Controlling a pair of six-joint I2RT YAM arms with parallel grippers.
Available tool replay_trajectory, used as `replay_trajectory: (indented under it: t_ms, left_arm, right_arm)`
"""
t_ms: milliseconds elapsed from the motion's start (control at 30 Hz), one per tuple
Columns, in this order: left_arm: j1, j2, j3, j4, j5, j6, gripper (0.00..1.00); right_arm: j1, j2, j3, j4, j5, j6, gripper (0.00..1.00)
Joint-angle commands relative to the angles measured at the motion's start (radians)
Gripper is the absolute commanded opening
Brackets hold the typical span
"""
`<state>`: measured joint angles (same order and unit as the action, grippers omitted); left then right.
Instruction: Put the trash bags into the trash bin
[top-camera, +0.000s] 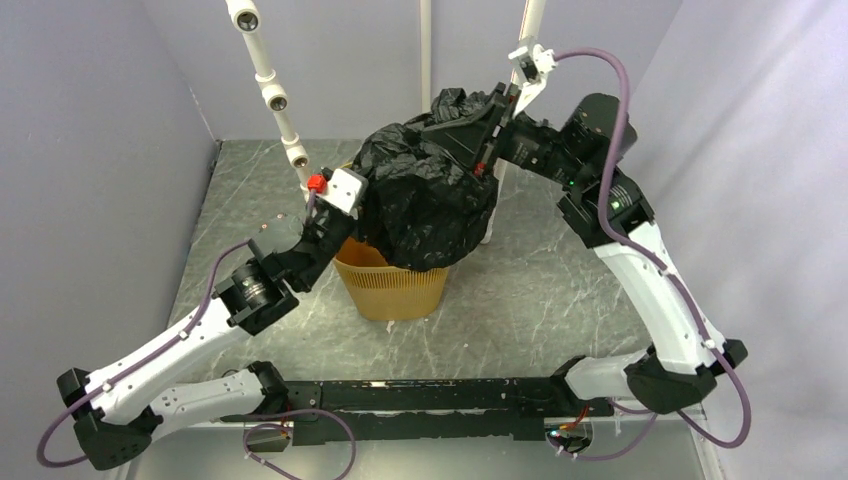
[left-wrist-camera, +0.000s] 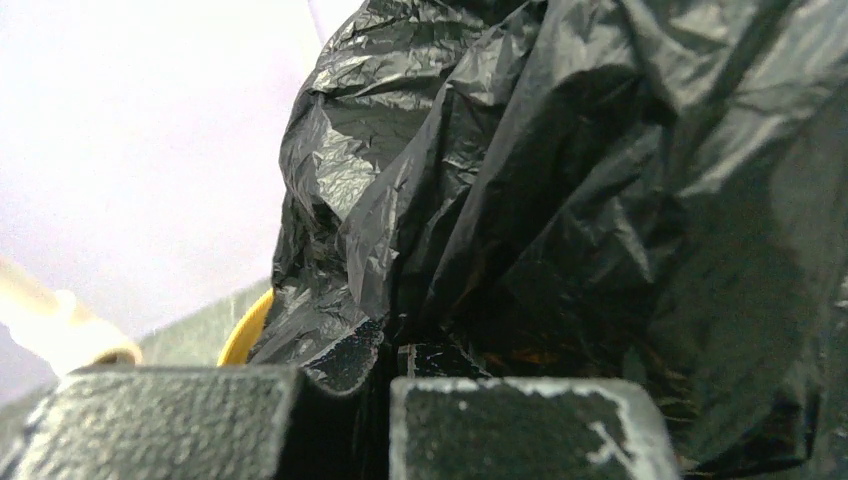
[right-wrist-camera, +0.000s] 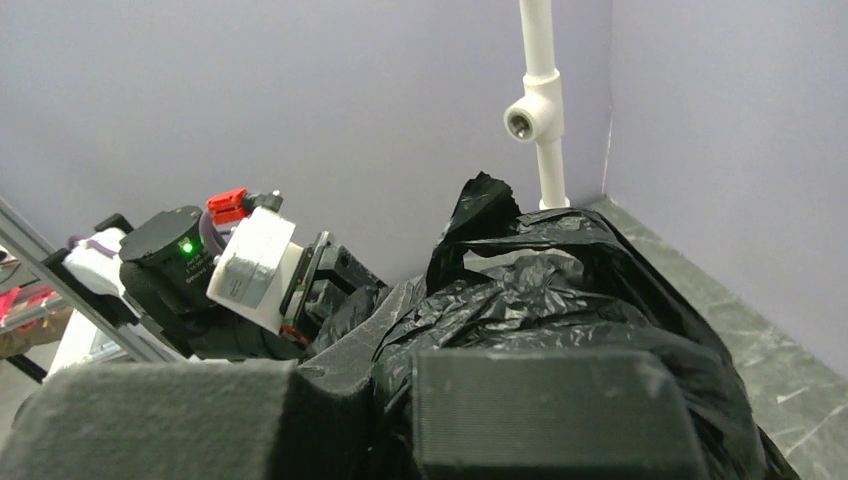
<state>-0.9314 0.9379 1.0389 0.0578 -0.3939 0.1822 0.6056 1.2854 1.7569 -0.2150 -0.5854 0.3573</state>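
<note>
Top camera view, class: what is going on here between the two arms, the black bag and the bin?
Both arms hold the black trash bag. The left gripper pinches its plastic from the left, and the right gripper grips it higher up at the back. The bag sits bunched over the mouth of the yellow-orange trash bin, mostly above the rim, with part draped down the outside. It is not yet pushed in.

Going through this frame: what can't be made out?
- Top view: the trash bag drapes over the trash bin, hiding its interior.
- Left wrist view: the bag fills the middle and right of the frame; only a sliver of bin rim shows.
- Right wrist view: the bag blocks the bin entirely.
- Fingertips of the left end effector and right end effector: buried in plastic, in the top view.
</note>
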Motion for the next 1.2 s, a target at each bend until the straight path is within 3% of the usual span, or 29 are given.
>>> replay_trajectory:
  t_ms: [0, 300, 533, 667, 833, 1033, 1167]
  left_arm:
    - [0.1, -0.034, -0.027, -0.054, 0.08, -0.173, 0.02]
    - [0.218, -0.061, -0.107, -0.128, 0.131, -0.395, 0.03]
    - [0.248, -0.082, -0.167, -0.159, 0.147, -0.459, 0.04]
    - [0.247, -0.11, -0.131, -0.205, 0.19, -0.455, 0.4]
    - [0.248, -0.144, -0.086, -0.245, 0.238, -0.434, 0.66]
    - [0.249, -0.19, -0.026, -0.354, 0.188, -0.427, 0.78]
    - [0.247, -0.242, 0.018, -0.453, 0.14, -0.418, 0.83]
  right_arm:
    - [0.002, 0.058, 0.102, -0.032, -0.006, -0.024, 0.04]
    - [0.002, 0.223, 0.221, -0.108, -0.046, -0.024, 0.05]
    - [0.003, 0.274, 0.226, -0.122, -0.039, -0.014, 0.06]
    - [0.008, 0.311, 0.257, -0.18, 0.011, -0.034, 0.06]
    - [0.036, 0.374, 0.351, -0.246, 0.015, -0.077, 0.07]
    - [0.089, 0.527, 0.632, -0.436, 0.042, -0.181, 0.07]
    - [0.115, 0.614, 0.772, -0.525, -0.132, -0.243, 0.1]
